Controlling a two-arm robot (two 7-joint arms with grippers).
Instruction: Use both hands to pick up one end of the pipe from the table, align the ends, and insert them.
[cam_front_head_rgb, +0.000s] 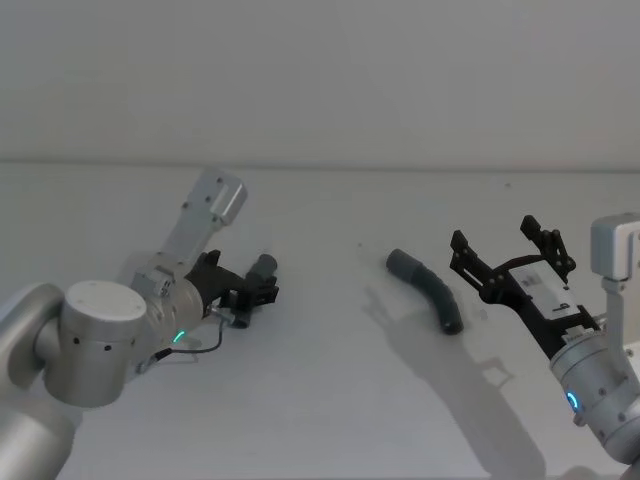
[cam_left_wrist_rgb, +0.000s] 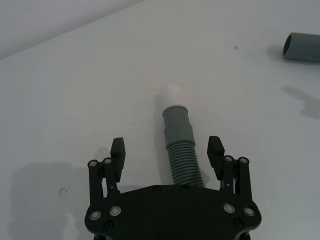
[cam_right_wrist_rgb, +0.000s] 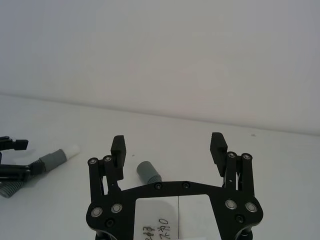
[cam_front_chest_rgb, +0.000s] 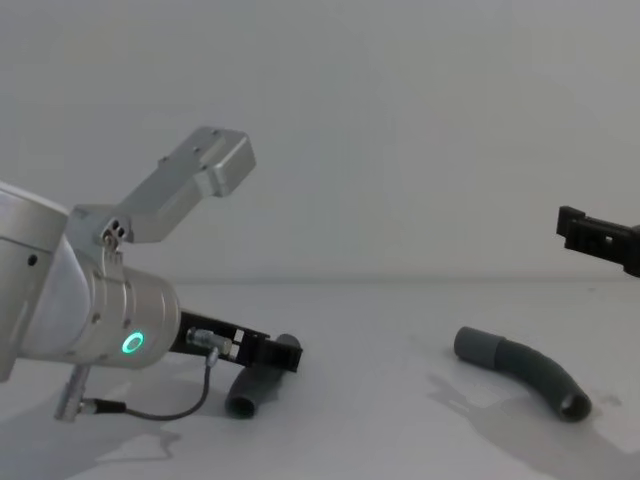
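Left wrist view, lower centre: left gripper (cam_left_wrist_rgb: 166, 146) is spread wide astride the short hose (cam_left_wrist_rgb: 181, 155), behind its cuff (cam_left_wrist_rgb: 176, 120), probably to leave the white tip (cam_left_wrist_rgb: 174, 93) free for mating. Head view, right edge: right gripper (cam_front_head_rgb: 500, 242), also released, hovers near the long hose (cam_front_head_rgb: 428, 285), which lies mid-right on the table (cam_front_head_rgb: 330, 400).

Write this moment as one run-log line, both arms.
left gripper: open, jaws astride short dark grey ribbed hose piece on white table | right gripper: open, raised, clear of long grey curved hose piece
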